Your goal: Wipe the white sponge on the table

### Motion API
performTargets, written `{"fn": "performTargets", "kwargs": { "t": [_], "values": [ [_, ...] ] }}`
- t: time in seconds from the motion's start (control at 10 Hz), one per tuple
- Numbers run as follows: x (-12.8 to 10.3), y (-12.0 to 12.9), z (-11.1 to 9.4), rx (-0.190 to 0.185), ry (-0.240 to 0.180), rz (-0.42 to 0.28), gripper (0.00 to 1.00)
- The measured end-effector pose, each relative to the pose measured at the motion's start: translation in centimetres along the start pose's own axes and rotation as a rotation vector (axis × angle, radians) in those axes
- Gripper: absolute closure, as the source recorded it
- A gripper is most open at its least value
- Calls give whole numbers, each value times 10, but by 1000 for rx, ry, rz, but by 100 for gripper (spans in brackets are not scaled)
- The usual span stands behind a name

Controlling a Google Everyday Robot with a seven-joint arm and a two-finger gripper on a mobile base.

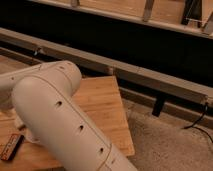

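My large off-white arm (60,120) fills the left and lower part of the camera view and covers much of the table (105,107), a low table with a light bamboo plank top. The arm's elbow bends over the table's left half, and the forearm runs off the left edge. The gripper is out of view. The white sponge is hidden or out of view.
A small dark packet with orange print (11,147) lies on the table at the lower left. A long grey rail (150,77) on dark brackets runs behind the table. Speckled grey floor (170,145) lies to the right, with a black cable (197,122).
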Motion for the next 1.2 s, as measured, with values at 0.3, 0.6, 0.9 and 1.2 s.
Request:
{"fn": "performTargets", "kwargs": {
  "t": [0.3,0.6,0.9,1.2],
  "values": [
    [-1,-1,1,1,-1,5,35],
    [-4,-19,6,7,10,25,35],
    [-1,-14,7,-3,13,20,35],
    [-1,-14,7,-1,13,20,35]
  ]
}}
